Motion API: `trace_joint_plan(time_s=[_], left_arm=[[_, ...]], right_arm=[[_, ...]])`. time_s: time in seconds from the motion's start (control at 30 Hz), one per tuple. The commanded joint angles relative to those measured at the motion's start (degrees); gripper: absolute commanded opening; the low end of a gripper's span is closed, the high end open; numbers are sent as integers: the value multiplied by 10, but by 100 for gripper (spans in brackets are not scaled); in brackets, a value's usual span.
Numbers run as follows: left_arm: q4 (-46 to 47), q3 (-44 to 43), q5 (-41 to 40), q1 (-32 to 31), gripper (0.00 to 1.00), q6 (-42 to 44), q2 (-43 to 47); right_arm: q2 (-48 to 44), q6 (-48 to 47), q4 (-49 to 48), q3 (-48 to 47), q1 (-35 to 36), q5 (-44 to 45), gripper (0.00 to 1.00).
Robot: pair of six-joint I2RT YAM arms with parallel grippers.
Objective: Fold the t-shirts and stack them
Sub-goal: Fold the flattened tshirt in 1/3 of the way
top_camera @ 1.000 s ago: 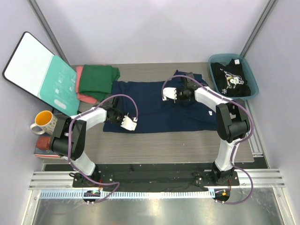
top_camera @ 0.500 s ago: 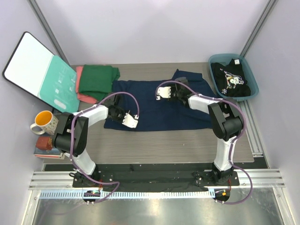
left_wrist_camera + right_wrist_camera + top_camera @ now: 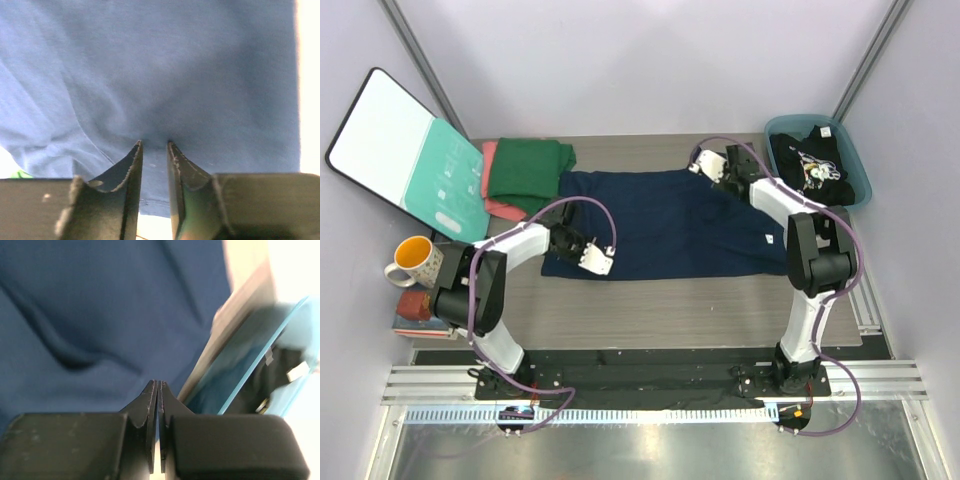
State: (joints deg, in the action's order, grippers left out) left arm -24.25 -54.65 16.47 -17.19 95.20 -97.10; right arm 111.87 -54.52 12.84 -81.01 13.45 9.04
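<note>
Navy t-shirt [image 3: 670, 225] lies spread on the table [image 3: 650, 310] in the top view, with the left gripper [image 3: 595, 260] at its near-left hem and the right gripper [image 3: 703, 163] at its far-right corner. In the left wrist view, the fingers [image 3: 130, 165] stand narrowly apart, their tips over navy cloth. In the right wrist view, the fingers [image 3: 147, 400] are pressed together beside the teal bin [image 3: 240, 385]; whether cloth is caught between them cannot be determined.

Navy tee [image 3: 670, 225]: soft matt cloth, lightly creased.
Green tee [image 3: 528, 168], pink tee [image 3: 488, 165]: the same matt cloth.
Black tee [image 3: 790, 155]: matt cloth with white print.
Tub [image 3: 863, 185]: smooth teal plastic, slight sheen.
Bench [image 3: 670, 305]: grey wood-grain top, matt.
Board [image 3: 380, 130]: smooth white and teal faces.
Mug [image 3: 410, 262]: glossy glazed ceramic.
Rail [image 3: 430, 385]: bare ribbed metal.
Left end effector [image 3: 153, 145], fingers [image 3: 125, 167]: dark matt plastic, rough ragged edges.
</note>
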Motion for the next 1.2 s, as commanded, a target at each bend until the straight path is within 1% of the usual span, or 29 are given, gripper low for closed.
trace_joint_plan(time_s=[0.0, 0.03, 0.13, 0.17, 0.3, 0.43, 0.53, 0.63, 0.67, 0.8, 0.83, 0.93, 1.17], left_arm=[[-114, -1, -6, -2, 31, 17, 62], [-144, 7, -8, -3, 31, 23, 72], [-168, 28, -21, -2, 34, 31, 104], [-176, 32, -28, -2, 36, 31, 110], [-185, 46, -36, -3, 36, 25, 119], [-176, 45, -29, -2, 36, 9, 114], [-160, 46, -26, -3, 34, -1, 100], [-150, 48, -32, -4, 30, -12, 81], [-149, 49, -35, -4, 27, -14, 76], [-148, 61, -57, -4, 20, -17, 53], [-148, 64, -65, -4, 19, -15, 52], [-159, 74, -78, -4, 15, -14, 46], [-179, 85, -77, -5, 13, -16, 60]], right_arm=[[-52, 32, 75, 23, -12, -15, 8], [-54, 29, 81, 35, -14, -16, 8], [-61, 25, 94, 54, -24, -33, 8], [-61, 23, 100, 57, -26, -42, 7], [-45, 17, 147, 60, -34, -79, 5], [-20, 16, 163, 54, -43, -83, 2], [6, 18, 163, 39, -50, -82, 1], [30, 34, 159, 14, -59, -83, 1], [34, 37, 158, 8, -62, -102, 1], [53, 35, 148, -6, -68, -93, 1], [55, 34, 149, -8, -69, -70, 1], [60, 32, 148, -5, -78, -57, 1], [47, 10, 149, 27, -101, -37, 1]])
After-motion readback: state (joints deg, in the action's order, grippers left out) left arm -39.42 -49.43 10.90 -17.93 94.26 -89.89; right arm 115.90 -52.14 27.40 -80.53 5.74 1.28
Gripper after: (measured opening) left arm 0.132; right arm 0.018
